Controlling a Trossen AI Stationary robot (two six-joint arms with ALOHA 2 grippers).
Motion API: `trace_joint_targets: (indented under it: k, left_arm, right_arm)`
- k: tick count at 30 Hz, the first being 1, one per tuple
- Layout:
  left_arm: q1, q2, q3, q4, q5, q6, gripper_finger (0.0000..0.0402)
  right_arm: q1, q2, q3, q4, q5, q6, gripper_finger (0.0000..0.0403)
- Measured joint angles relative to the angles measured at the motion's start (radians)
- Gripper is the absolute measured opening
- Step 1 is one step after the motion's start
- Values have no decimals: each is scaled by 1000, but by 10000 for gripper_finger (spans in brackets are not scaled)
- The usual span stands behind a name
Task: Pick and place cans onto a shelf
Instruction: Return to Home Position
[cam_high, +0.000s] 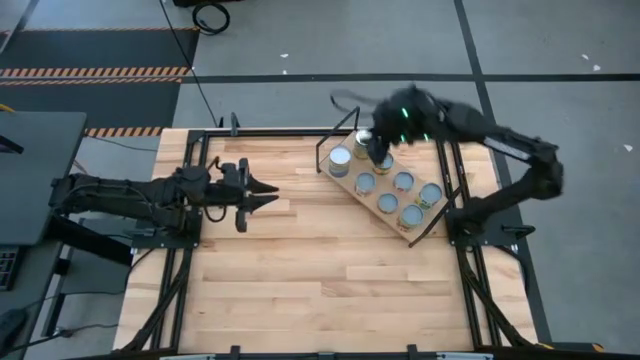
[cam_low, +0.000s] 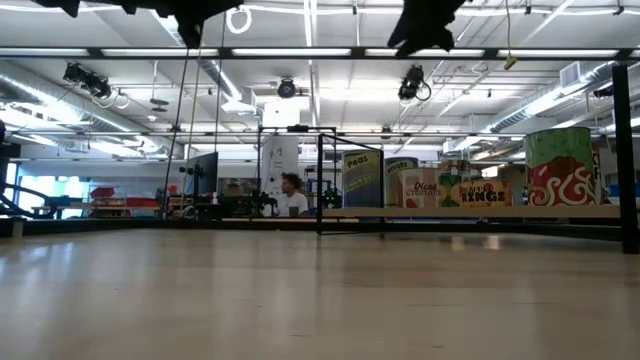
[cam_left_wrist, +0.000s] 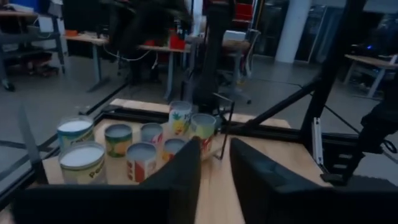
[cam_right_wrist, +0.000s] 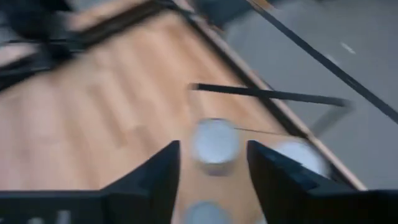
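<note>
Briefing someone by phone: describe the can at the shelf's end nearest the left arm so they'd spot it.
The shelf lies slanted on the table's right-arm side, below the right gripper. The can stands on its corner closest to the left gripper. Its wide silvery top outsizes the bluish tops beside it.

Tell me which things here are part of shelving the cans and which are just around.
Job: cans, shelf, right gripper above the shelf, left gripper moving empty over the table.
Just around: person in the room behind, cable loop on the floor.
</note>
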Motion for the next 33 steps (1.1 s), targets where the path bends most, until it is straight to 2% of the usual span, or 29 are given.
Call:
trace_joint_targets:
  k: [5, 9, 12, 18, 22, 25, 28, 33]
  left_arm:
    - [6, 3, -6, 16, 3, -5, 12]
    - [2, -1, -100, 130, 4, -5, 10]
    - [21, -26, -198, 228, 1, -6, 5]
    - [94, -147, -300, 216, -5, -4, 9]
    - [145, -231, -334, 188, -12, 28, 9]
    - [172, -262, -337, 120, -96, 63, 10]
    - [177, -268, -336, 78, -142, -26, 11]
    - [175, -266, -337, 77, -28, 45, 11]
  right_arm:
    - [237, -193, -322, 317, 0, 0, 109]
    - [414, -321, -546, 556, 2, -39, 51]
    - [509, -408, -654, 618, 7, -54, 13]
    - [638, -573, -781, 639, 97, -51, 13]
    - [660, -655, -842, 639, 127, -65, 7]
    - [659, -697, -866, 628, 127, -44, 4]
    - [659, -732, -895, 626, 77, -77, 4]
    - [612, -781, -931, 674, -82, -70, 2]
